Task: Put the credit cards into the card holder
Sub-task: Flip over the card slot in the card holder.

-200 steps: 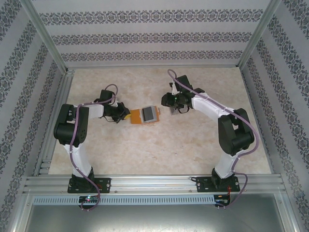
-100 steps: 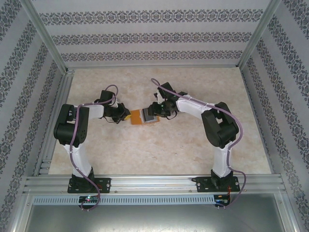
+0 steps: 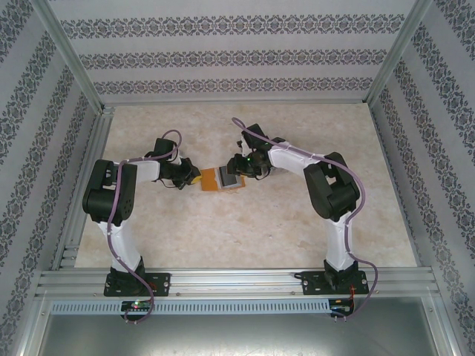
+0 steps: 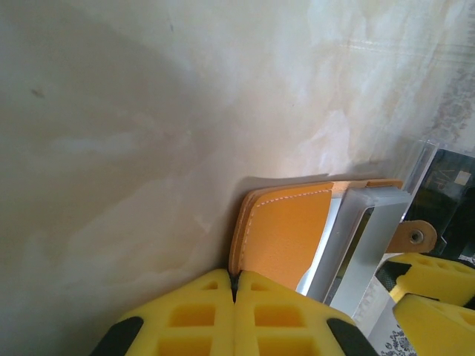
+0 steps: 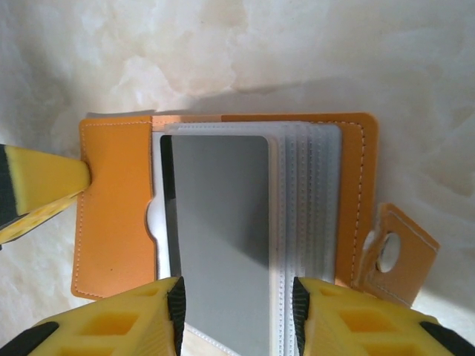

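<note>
The marble-look table [image 3: 260,245] carries the work at its middle, where my two arms meet in the top view. My left gripper [image 4: 234,293] is closed tight on the card holder [image 5: 111,222]. It pinches the edge of the orange cover at the bottom of its wrist frame, pinning the holder open and flat.

My right gripper [image 5: 237,293] stands over the holder with its jaws apart, one on each long side of a grey credit card [image 5: 219,215]. I cannot tell whether they pinch the card or only flank it. The card lies in the centre of the right wrist frame, on the stack of clear sleeves [image 5: 312,200]. I cannot say whether it is already inside the top sleeve.

As I judge it, the left clamp should hold firm while I seat the card flat and square. I should push it straight along its length so no corner catches a stitched sleeve edge. The snap tab [image 5: 393,256], at lower right, lies out of the path.
</note>
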You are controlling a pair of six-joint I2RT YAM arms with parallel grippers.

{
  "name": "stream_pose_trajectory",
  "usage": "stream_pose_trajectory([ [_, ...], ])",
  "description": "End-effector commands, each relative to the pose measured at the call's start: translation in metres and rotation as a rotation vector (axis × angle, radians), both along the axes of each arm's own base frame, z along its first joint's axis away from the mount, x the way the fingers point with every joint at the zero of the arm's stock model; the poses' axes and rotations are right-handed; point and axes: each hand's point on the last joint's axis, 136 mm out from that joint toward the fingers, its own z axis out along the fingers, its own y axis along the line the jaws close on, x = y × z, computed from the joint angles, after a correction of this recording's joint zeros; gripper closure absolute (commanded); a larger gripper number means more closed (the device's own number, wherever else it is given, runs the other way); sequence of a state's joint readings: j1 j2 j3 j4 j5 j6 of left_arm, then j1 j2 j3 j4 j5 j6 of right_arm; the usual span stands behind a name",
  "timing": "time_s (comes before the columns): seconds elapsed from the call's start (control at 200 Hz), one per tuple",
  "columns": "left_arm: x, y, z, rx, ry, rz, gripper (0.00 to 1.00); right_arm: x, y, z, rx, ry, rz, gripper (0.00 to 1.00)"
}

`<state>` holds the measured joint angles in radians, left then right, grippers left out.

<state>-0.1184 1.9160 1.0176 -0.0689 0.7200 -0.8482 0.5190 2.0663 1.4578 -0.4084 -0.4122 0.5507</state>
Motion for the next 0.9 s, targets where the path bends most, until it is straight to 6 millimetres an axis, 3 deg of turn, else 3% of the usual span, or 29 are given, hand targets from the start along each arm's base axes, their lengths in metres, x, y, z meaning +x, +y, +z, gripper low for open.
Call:
stream_pose_trajectory([
  [0.0,0.000,-0.003,0.000,0.022,0.007,-0.012,0.93,0.003,-0.002,-0.004,-0.022,0.012,-0.003,0.55],
  [0.21,0.000,-0.003,-0.001,0.020,0.006,-0.011,0.93,0.005,-0.007,-0.009,-0.057,0.005,-0.003,0.54],
  [0.58,-0.001,-0.011,0.000,0.013,-0.003,-0.014,0.93,0.002,0.011,-0.003,-0.004,0.020,0.017,0.53],
  [0.734,-0.001,-0.013,-0.002,0.011,0.000,-0.018,0.93,0.004,0.021,0.011,0.052,0.009,0.027,0.52],
  [0.894,0.001,-0.014,0.000,0.012,-0.005,-0.019,0.93,0.003,0.040,0.043,0.148,-0.014,0.053,0.52],
])
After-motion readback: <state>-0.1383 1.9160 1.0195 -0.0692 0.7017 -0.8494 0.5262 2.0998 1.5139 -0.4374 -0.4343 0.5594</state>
